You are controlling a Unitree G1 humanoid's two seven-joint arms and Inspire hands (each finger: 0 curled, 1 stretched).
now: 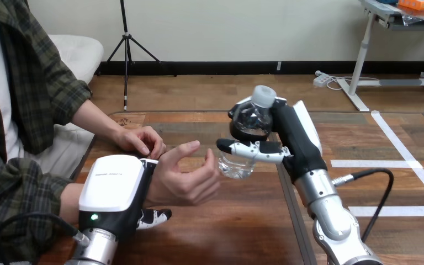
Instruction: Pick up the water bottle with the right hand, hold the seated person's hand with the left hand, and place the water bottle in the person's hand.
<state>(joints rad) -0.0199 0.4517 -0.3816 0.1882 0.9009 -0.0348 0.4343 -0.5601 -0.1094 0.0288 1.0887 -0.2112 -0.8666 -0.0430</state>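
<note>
My right hand (284,138) is clamped round the bottle (236,165), cap up, just beside the fingertips of the person's open hand (185,179), which is cupped to receive it. My left hand (113,190) lies over that hand's wrist to steady it, though I cannot tell whether it grips. The gap from bottle to palm is clear; the person's other hand (141,141) rests just behind, the surface (243,221) below.

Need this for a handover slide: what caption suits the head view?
Right hand holds the water bottle beside the person's open hand, left hand over its wrist.
</note>
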